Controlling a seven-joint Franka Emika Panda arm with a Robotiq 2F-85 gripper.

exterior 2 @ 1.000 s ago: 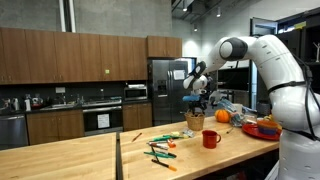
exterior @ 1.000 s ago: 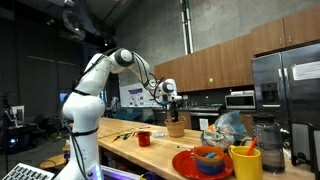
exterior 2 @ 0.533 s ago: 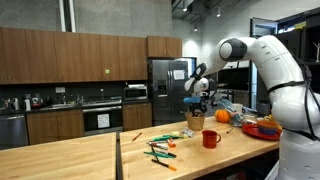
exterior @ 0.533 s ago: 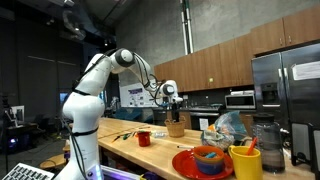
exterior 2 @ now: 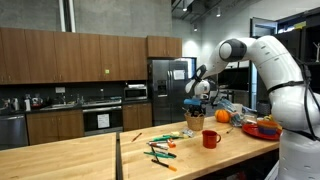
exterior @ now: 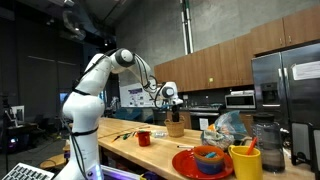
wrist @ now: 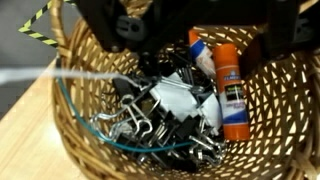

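In an exterior view, the gripper [exterior: 172,104] hangs straight above the wicker basket [exterior: 176,129]. In an exterior view, same line-up [exterior 2: 196,101]. Wrist view: claw spread, wide enough to straddle binder clips [wrist: 170,105] heaped inside the basket, glue sticks [wrist: 232,90] alongside.

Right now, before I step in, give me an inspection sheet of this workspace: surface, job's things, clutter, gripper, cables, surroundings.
Surface: wooden counter, partly covered.
Job's things: basket holding binder clips and glue sticks.
Clutter: pens, red mug, plate, yellow cup.
Gripper: gripper open over the basket's mouth, holding nothing.
Cables: thin blue wire looped inside the basket.
Surroundings: kitchen cabinets, fridge.
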